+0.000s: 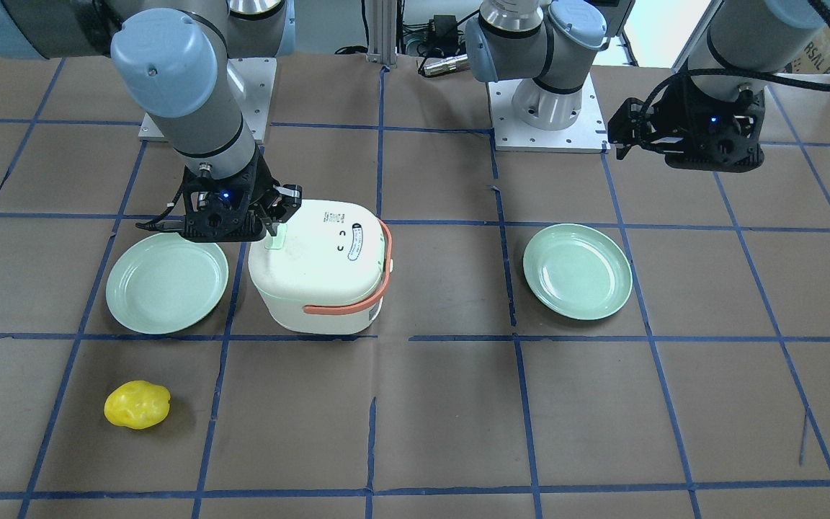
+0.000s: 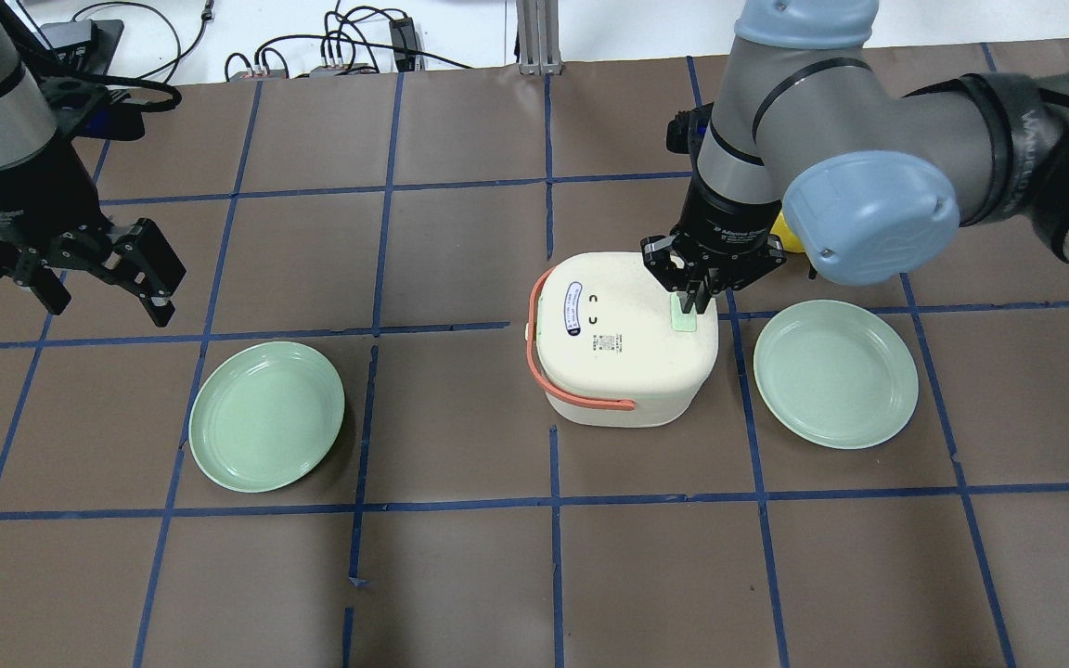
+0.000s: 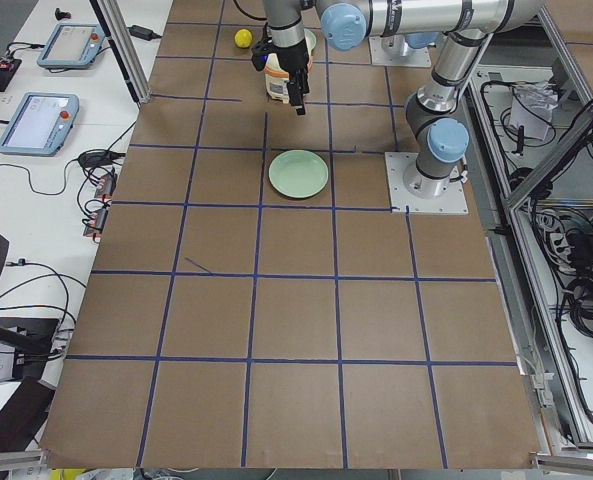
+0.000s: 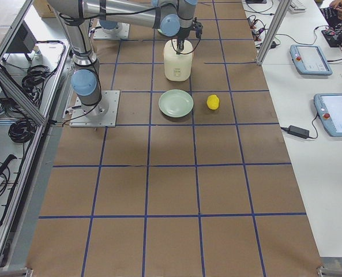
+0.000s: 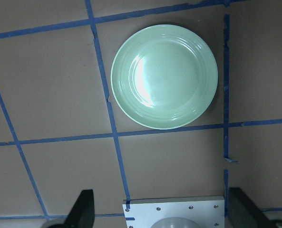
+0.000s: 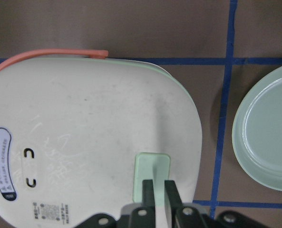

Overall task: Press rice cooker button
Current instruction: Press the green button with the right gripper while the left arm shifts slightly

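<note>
At table centre, overhead, the right gripper (image 2: 694, 301) rests closed fingers on the pale green rectangular button (image 2: 683, 321) atop the cream plastic rice cooker (image 2: 623, 357); wrist views show those fingers together, the left gripper (image 5: 160, 202) spread above a round green plate (image 5: 124, 102)

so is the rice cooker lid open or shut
Shut: the lid lies flat on the rice cooker body, no gap showing.

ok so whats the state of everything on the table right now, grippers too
rice cooker, lid shut, handle folded down
green button, on the lid; pressed or not, cannot tell
right gripper, shut, tips at the green button
left gripper, open, empty, above the table
plate by the left arm, empty
plate by the right arm, empty
yellow object, lying on the table, untouched
</note>
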